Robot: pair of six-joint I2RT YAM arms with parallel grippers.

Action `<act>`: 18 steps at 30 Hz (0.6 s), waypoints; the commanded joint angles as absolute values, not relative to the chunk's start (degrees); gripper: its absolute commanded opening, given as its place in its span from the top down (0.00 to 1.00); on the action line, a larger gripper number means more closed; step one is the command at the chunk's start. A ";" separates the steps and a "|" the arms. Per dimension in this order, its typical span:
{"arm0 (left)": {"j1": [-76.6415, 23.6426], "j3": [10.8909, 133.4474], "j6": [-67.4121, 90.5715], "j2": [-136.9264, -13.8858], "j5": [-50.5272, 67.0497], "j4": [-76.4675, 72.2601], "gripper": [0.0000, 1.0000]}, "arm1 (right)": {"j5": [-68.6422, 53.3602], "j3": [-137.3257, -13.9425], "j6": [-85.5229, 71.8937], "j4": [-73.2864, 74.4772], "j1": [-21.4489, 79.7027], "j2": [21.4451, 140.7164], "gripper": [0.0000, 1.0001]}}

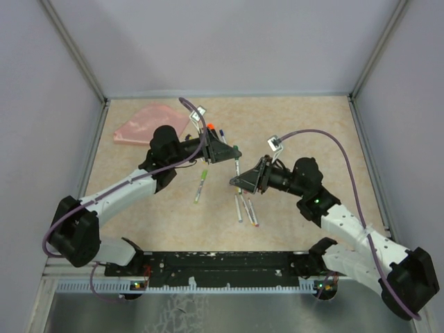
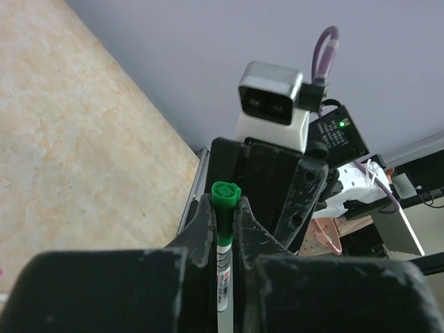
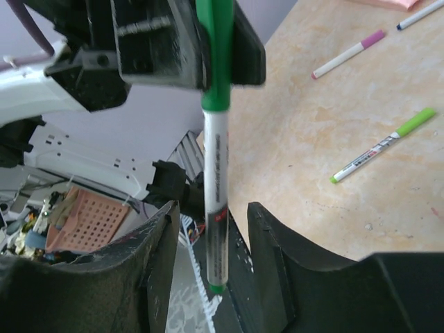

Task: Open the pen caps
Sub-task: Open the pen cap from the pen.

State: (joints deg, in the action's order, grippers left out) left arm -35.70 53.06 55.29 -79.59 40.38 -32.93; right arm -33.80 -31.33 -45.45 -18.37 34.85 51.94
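A white pen (image 3: 215, 180) with a green cap (image 2: 225, 194) hangs in the air between the two arms. My left gripper (image 2: 225, 208) is shut on the green cap (image 3: 214, 55), whose end pokes out past the fingertips. The barrel (image 2: 223, 277) runs back between the fingers. My right gripper (image 3: 211, 205) stands open around the barrel's lower end, with a gap on each side. From above, the left gripper (image 1: 225, 149) and right gripper (image 1: 243, 182) face each other over mid-table, the pen (image 1: 236, 165) between them.
A lime-capped pen (image 3: 385, 146) (image 1: 201, 184), a pink-capped pen (image 3: 347, 54) and a dark-capped one (image 3: 420, 14) lie on the table. More pens (image 1: 244, 208) lie under the right gripper. A pink pouch (image 1: 149, 125) sits at the back left, with an orange cap (image 1: 209, 126) near it.
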 commanded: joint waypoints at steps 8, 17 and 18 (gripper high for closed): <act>-38.41 49.85 54.91 -77.74 37.03 -38.97 1.00 | -26.06 -35.68 -47.69 -18.53 35.16 49.35 0.65; -38.32 51.09 51.59 -77.47 32.32 -39.78 1.00 | -29.04 -35.51 -47.99 -17.69 35.16 49.99 0.99; -38.28 51.42 51.05 -77.51 31.76 -39.55 1.00 | -29.39 -35.51 -47.99 -17.48 35.17 50.01 1.00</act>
